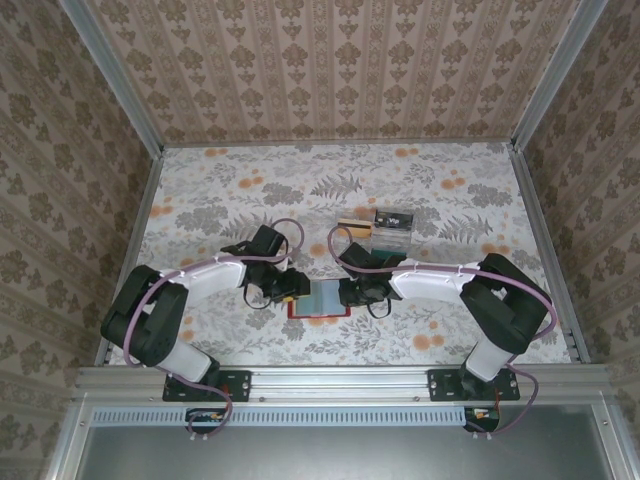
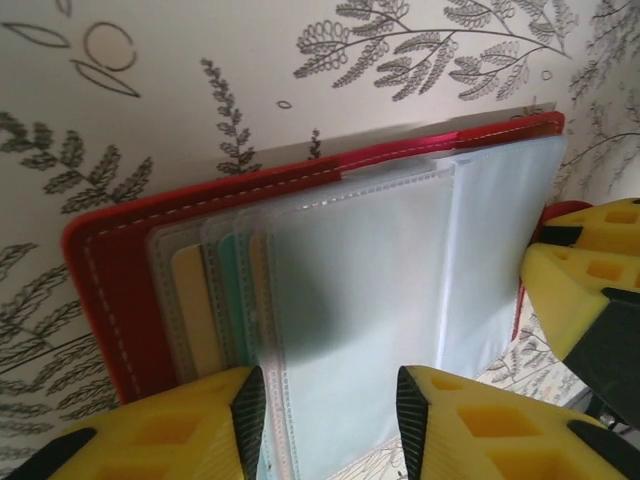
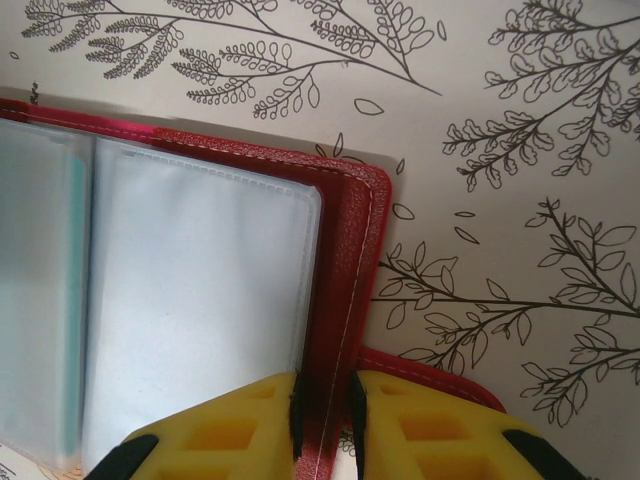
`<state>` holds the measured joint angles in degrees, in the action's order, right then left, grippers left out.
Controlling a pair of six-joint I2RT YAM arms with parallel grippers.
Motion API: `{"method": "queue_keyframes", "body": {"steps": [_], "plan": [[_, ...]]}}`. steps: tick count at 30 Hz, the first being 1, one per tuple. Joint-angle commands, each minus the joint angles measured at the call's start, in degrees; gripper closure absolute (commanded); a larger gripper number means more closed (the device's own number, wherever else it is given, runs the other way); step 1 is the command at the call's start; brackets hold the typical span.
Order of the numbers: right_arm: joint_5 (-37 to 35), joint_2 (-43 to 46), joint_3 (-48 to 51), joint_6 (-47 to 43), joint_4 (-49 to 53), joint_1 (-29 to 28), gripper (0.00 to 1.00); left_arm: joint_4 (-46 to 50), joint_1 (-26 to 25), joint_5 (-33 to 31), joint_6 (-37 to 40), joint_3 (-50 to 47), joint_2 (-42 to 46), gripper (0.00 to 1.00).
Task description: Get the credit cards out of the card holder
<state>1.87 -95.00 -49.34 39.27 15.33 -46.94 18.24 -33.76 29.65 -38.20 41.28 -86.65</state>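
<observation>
Yellow fingers (image 2: 180, 430) of the left gripper (image 2: 325, 395) stand well apart at the near edge of the open card holder (image 2: 110, 290). They straddle the loose edges of its clear plastic sleeves (image 2: 380, 270) without pinching any of them. Opposite, the right gripper (image 3: 322, 400) is part open astride the red cover's outer edge, apparently steadying the card holder on the flowered table (image 3: 500, 120). Seen from above, both arms meet low over the card holder, which lies open, grey-blue side up, between the two grippers near the table's front. Inside the fanned sleeves of the left half, a tan card (image 2: 190, 300) and a teal card (image 2: 232, 290) sit tucked in their pockets, with only narrow strips showing. Whether a third card hides behind them cannot be told. Beyond the card holder, a tan card-like slip (image 1: 349, 221) and a darker item (image 1: 393, 228) lie on the table, too small to identify. The task appears to be at the reach for a card: one side anchors the holder while the other lines up on the sleeves. The next move likely calls for the left fingers to settle on one card's exposed edge rather than the slippery plastic, close firmly and draw it straight out of its pocket. Catching a sleeve instead could drag the whole card holder.
</observation>
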Motion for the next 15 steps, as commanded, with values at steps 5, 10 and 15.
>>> {"method": "queue_keyframes", "body": {"steps": [5, 10, 15], "plan": [[1.06, -2.03, 0.56, 1.12, -0.65, -0.78, 0.77, -4.05, -0.61, 4.41, -1.0, -1.26, -0.84, 0.45], [1.19, -2.12, 0.57, 1.25, -0.67, -0.73, 0.77, -5.27, -0.64, 5.59, -1.11, -1.53, -1.01, 0.33], [1.03, -2.23, 0.57, 1.3, -0.61, -0.73, 0.77, -6.52, -0.69, 6.76, -1.34, -1.64, -1.22, 0.24]]}}
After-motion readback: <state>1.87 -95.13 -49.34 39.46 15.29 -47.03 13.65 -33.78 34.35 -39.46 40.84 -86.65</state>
